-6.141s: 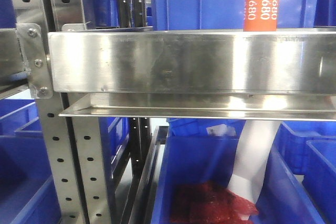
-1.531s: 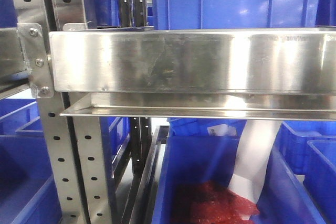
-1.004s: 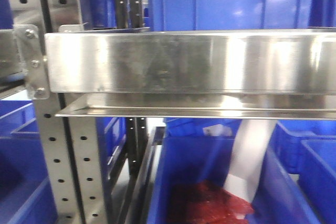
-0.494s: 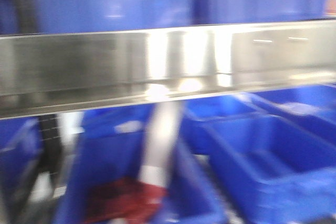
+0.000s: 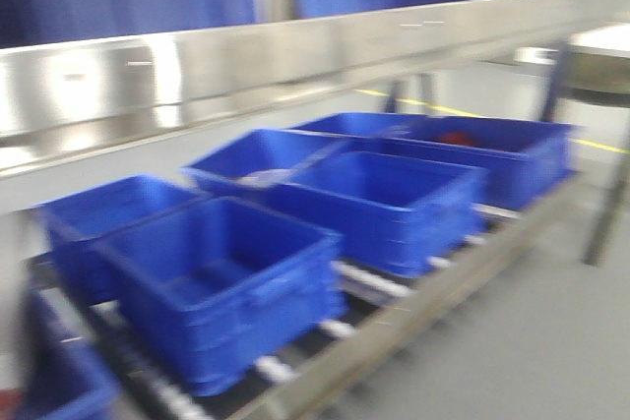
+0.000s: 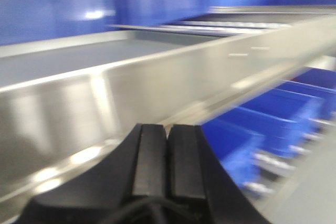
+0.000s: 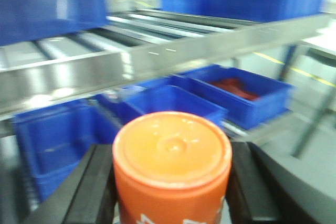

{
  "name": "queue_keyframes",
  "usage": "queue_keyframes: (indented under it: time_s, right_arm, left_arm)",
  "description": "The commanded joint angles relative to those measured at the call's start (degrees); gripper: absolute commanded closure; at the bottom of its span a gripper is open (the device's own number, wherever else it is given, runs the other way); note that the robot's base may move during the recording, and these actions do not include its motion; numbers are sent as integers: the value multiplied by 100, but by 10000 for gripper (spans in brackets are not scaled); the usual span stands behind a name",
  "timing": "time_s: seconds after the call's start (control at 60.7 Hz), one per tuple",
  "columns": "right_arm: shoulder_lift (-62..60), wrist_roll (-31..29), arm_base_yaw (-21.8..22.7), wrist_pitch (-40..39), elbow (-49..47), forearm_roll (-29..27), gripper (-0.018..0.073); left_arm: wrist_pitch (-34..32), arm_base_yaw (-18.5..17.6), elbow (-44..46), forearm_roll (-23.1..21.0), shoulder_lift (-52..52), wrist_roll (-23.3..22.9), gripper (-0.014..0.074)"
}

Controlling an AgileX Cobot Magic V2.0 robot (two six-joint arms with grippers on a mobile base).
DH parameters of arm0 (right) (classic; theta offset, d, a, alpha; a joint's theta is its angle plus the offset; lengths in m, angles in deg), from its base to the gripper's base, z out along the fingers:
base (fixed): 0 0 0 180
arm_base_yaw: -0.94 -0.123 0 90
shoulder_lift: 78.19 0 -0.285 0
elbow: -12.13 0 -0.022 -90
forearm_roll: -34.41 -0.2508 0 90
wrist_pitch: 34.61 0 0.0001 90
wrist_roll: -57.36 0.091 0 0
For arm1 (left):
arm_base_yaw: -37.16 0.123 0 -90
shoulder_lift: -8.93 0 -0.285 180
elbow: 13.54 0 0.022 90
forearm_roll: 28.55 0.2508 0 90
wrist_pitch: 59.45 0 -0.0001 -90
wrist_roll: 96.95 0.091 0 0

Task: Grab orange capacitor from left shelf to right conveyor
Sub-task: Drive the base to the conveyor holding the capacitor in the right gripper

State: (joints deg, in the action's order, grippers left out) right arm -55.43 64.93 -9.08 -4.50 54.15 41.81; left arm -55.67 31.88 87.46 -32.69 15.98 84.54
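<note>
Orange capacitor (image 7: 172, 153) sits clamped in our right claw (image 7: 172, 190), steel shelf (image 7: 173, 56) rail on its far side, and our left claw (image 6: 168, 158) is pinched closed tight.

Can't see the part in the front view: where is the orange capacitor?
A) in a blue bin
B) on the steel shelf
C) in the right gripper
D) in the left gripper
C: the orange capacitor stands clamped between the right gripper fingers in its wrist view.
</note>
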Motion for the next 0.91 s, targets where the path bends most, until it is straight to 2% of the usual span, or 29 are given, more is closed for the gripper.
queue_keyframes:
  time_s: [0.0,0.889]
  right_arm:
    - [65,-1,15,-514,-153,79,472]
    - [65,-1,15,-514,-153,79,472]
  left_arm:
    - [-515,-12,18,-10,-62,-9,723]
    - [-515,-2,18,-10,-62,-9,723]
